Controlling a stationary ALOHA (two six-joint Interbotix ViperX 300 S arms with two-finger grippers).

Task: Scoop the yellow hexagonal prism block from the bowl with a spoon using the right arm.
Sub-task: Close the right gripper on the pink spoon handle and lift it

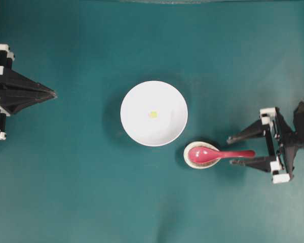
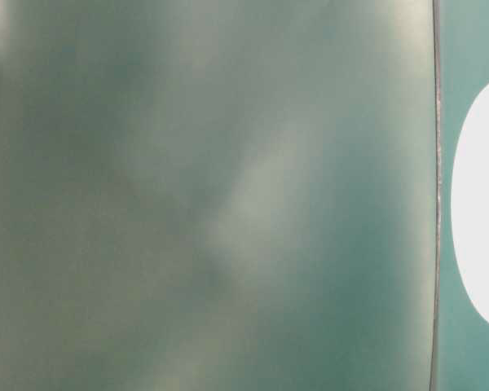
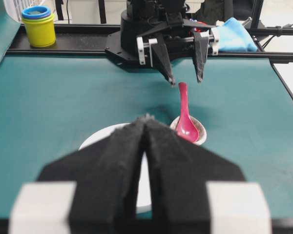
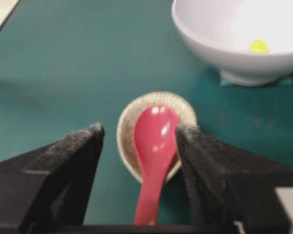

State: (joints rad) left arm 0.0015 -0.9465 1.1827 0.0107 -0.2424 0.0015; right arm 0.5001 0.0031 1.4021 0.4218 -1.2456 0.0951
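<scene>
Spoon [image 1: 213, 154] propped on small dish [image 1: 201, 164], handle raised for grasping; right gripper [image 1: 232, 150] spread wide, empty, straddling it; left gripper [image 1: 53, 94] closed, empty.

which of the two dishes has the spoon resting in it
The small oval speckled cream dish holds the glossy pink-red spoon; the large round white bowl holds only a tiny yellow block.

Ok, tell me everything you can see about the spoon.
The spoon is glossy pink-red, plastic or glazed by its look, with an oval scoop and a short straight handle. Its scoop rests, hollow up and empty, in a small speckled dish beside the bowl. The handle sticks out past the dish rim, between the open jaws of the right gripper, which does not grip it yet.
</scene>
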